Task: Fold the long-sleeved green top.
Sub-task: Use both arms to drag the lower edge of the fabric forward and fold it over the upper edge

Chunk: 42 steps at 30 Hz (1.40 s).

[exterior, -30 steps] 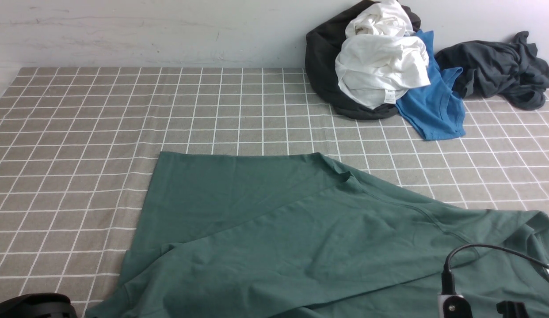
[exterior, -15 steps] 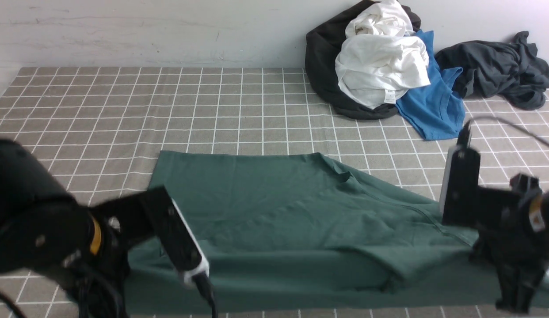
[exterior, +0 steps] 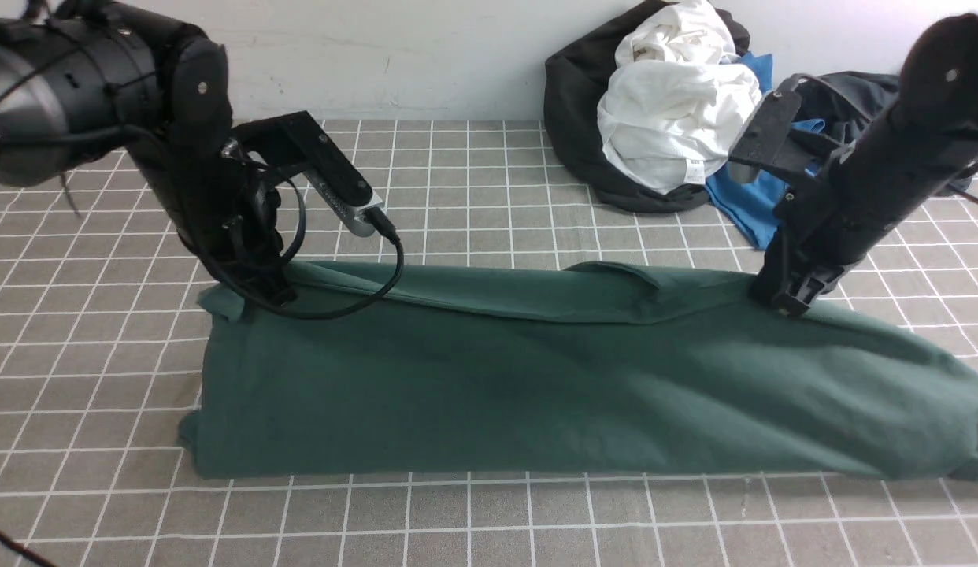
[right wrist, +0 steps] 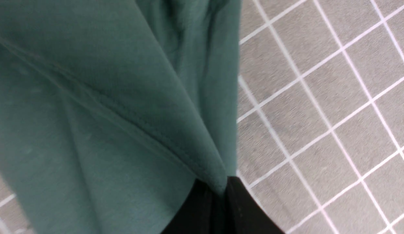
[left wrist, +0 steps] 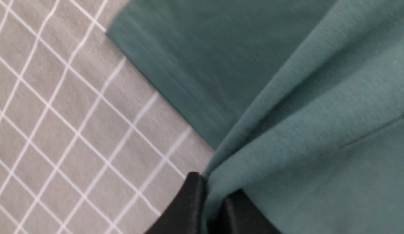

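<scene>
The green long-sleeved top (exterior: 536, 386) lies across the middle of the table as a wide doubled band, its near half folded over toward the back. My left gripper (exterior: 272, 298) is shut on the top's far left edge, the fabric pinched between its black fingers (left wrist: 189, 201). My right gripper (exterior: 788, 303) is shut on the top's far right edge; the cloth (right wrist: 124, 97) drapes from its fingers (right wrist: 241, 208). Both grippers are raised above the table, at the back edge of the fold. The sleeves, neck and logo are hidden.
A pile of clothes stands at the back right against the wall: a black garment (exterior: 576, 118), a white one (exterior: 678, 110), the bright blue t-shirt (exterior: 772, 197) and the dark grey garment (exterior: 875, 118). The checked tablecloth (exterior: 457, 181) covers the table.
Both arms have swung from the near edge toward the back, carrying the top's near edge over itself. The spread top is now a doubled band.
</scene>
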Each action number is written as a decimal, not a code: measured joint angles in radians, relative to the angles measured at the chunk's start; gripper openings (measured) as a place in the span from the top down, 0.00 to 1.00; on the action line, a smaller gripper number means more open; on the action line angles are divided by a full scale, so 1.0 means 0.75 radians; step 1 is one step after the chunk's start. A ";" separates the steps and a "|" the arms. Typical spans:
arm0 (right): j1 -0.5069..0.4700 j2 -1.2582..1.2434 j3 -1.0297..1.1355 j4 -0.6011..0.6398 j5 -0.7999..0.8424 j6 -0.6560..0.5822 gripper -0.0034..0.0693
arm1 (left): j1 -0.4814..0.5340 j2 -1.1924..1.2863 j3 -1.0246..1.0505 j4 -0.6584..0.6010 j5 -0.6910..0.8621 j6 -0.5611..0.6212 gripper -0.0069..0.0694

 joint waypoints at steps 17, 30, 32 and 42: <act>-0.027 0.216 -0.093 -0.046 -0.293 0.414 0.56 | 0.013 0.325 -0.192 0.162 -0.167 -0.271 0.58; 0.248 0.260 -0.156 0.128 -0.079 0.495 0.44 | 0.013 0.311 -0.303 0.189 0.053 -0.633 0.47; 0.306 0.311 -0.156 0.083 -0.174 0.503 0.46 | 0.013 0.295 -0.304 0.167 0.095 -0.633 0.54; 0.246 0.364 -0.170 -0.108 -0.718 1.021 0.49 | 0.013 0.288 -0.305 0.046 0.164 -0.528 0.88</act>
